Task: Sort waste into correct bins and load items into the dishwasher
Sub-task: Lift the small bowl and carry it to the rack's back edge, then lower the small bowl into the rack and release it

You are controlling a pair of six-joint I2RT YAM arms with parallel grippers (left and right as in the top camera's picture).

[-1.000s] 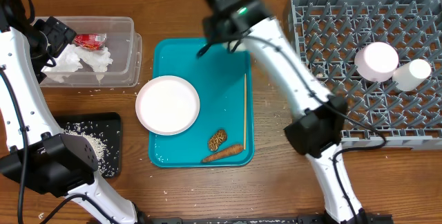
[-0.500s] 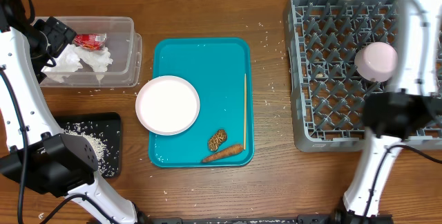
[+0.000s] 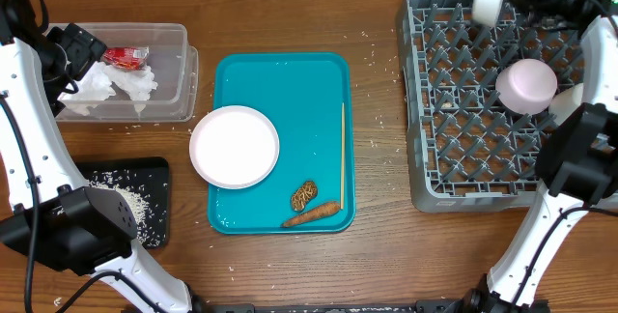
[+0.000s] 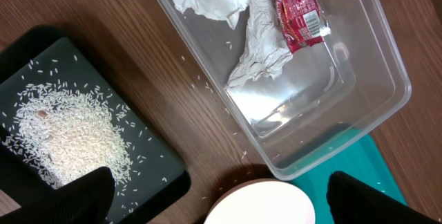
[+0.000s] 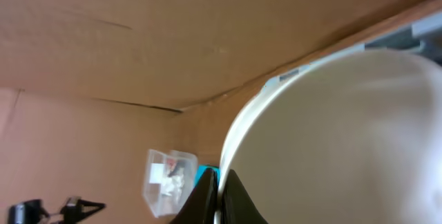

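Most of the white dish [image 5: 345, 134] lies off-frame.

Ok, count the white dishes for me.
4: a plate on the tray's left edge; a bowl and a cup in the rack, the cup partly behind the right arm; a dish held in the right gripper above the rack's back. None else shows.
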